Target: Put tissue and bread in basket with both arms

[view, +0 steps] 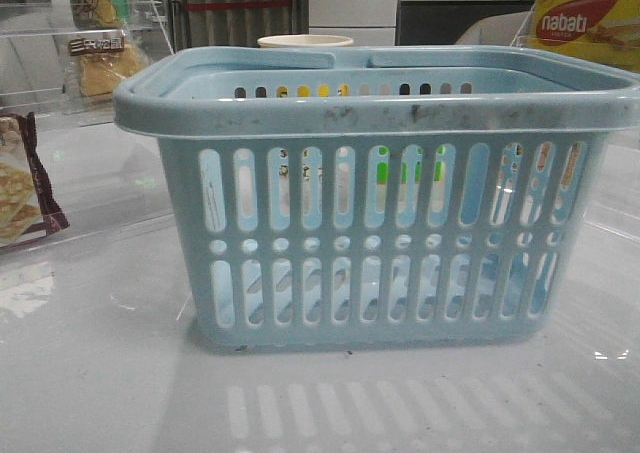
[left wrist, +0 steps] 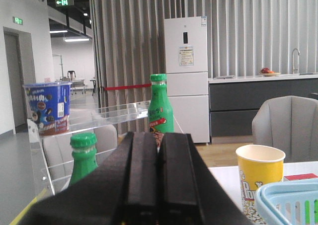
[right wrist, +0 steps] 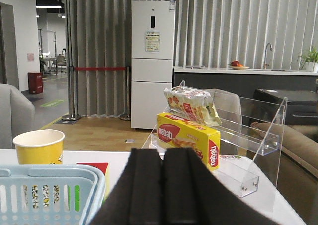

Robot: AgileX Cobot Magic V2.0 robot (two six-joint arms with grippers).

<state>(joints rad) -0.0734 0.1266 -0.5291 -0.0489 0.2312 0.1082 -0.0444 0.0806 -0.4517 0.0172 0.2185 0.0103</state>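
Bread: bread [view: 98,61] sits on clear shelf, far left behind basket [view: 380,103]; tissue not seen.
Basket: mid counter [view: 100,373], close to camera, looks empty.
My hands: left hand [left wrist: 150,185] and right hand [right wrist: 162,190] both closed flat, holding nothing.
Step tip: I'd open left first, come at bread clear of shelf edge.
Room: glossy white counter; fridge [left wrist: 186,76], curtains behind.
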